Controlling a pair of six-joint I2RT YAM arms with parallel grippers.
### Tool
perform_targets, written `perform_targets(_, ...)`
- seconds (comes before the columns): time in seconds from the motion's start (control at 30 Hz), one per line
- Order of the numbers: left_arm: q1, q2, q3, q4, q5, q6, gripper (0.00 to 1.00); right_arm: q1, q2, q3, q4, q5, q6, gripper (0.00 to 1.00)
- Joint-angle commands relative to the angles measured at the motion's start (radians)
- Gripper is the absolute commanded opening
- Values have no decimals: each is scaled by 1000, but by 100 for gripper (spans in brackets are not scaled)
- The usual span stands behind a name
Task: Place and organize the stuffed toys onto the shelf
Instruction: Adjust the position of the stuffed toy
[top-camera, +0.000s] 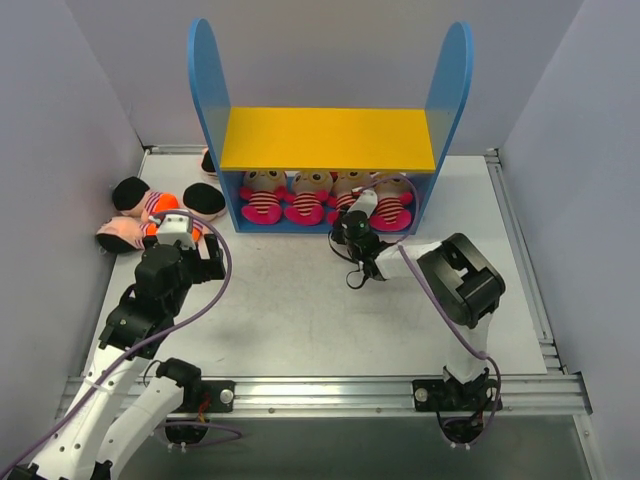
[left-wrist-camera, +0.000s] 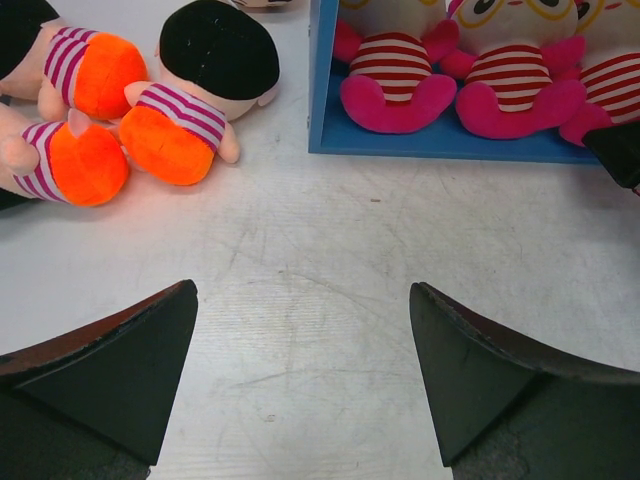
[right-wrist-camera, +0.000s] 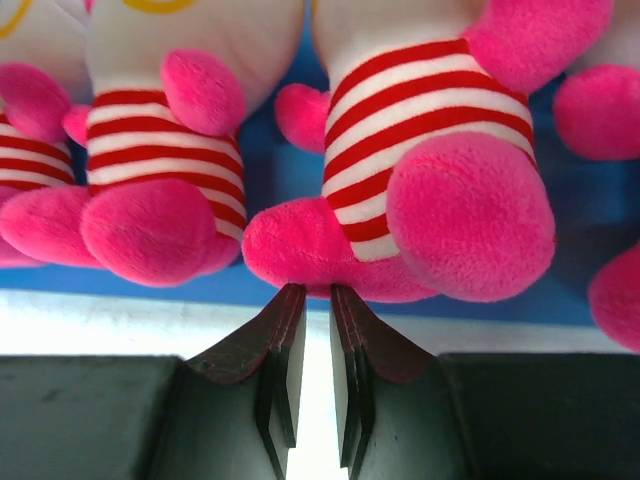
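Two end effectors; four pink toys on shelf.

The place was a robot lab's test cell rather than a home or shop. Plain grey walls boxed in a white table, its top scuffed and scratched and its sides edged with metal framing. An aluminium rail ran along the near edge, with a left arm and a right arm bolted to it. Purple cables looped loose along both arms. A bright blue-and-yellow shelf and plush toys stood on the table like test props.
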Motion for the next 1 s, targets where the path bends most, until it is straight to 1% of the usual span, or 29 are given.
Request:
perform_targets(0.0,4,-3,2,24,12,19,96,-5,13,45,95,1,24,18)
perform_targets(0.23,4,-6,0,24,12,17,96,-5,36,60,113,-8,45,18)
perform_targets(0.37,4,-6,1,24,13,19,96,-2,7,37,121,-3,45,19)
perform_targets(0.43,4,-6,2,24,13,19,96,1,-10,25,115,1,45,21)
perform_targets(0.57,4,-10,1,21,12,19,96,7,-90,-8,75,9,33,25)
perform_targets(0.7,4,-10,1,23,13,19,96,13,-179,-43,-2,17,10,29)
perform_targets(0.87,7,-14,-1,24,16,19,96,7,-315,-84,-117,40,-27,31)
perform_targets(0.97,9,-17,0,26,16,19,96,-4,-366,-110,-183,67,-42,32)
